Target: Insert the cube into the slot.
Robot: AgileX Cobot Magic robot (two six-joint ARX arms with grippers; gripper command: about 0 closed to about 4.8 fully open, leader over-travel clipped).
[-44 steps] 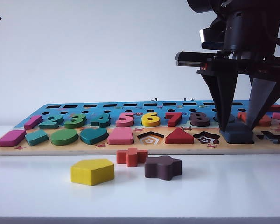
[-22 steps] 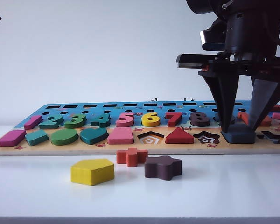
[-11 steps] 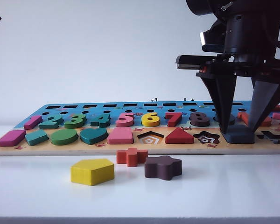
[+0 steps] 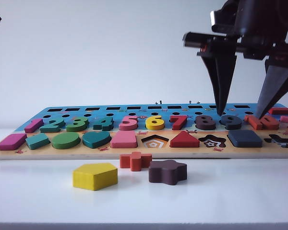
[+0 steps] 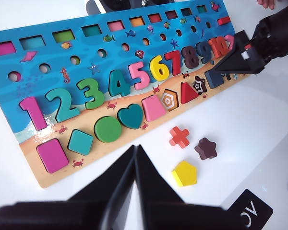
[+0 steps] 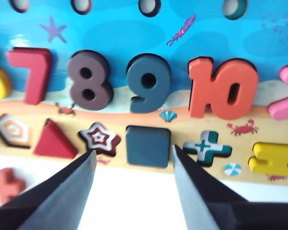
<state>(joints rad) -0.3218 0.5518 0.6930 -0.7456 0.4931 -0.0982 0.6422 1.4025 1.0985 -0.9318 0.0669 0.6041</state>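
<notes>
Since the earlier frames, the right pincer (image 4: 244, 114) has been raised off the cube (image 4: 244, 138) and its jaws spread wider; two seconds ago the black tapered fingers were clamped on the block's sides, whereas now their tips hang apart above it, holding nothing. The cube, a flat dark navy square with rounded corners and a matte painted face, is now seated level in the slot (image 6: 148, 146), filling the recess so that none of its floor can be seen. The puzzle board (image 4: 5, 154), of pale wood printed with a blue sea and sandy shore, is taken as the landmark: on it the cube is flanked by the star-shaped recess (image 6: 100, 139) with its striped floor and a cross-shaped recess (image 6: 206, 146). Above the cube on the board, raised wooden numerals reading 7, 8, 9 and 10 are seen.

On the white counter (image 4: 230, 201), just in front of the board, a yellow pentagon block (image 4: 95, 176), an orange cross block (image 4: 135, 161) and a maroon star-like block (image 4: 167, 172) lie unmoved.

The left pincer (image 5: 135, 158) is held well above the board's near edge, its dark fingers pressed together to a point, empty.
</notes>
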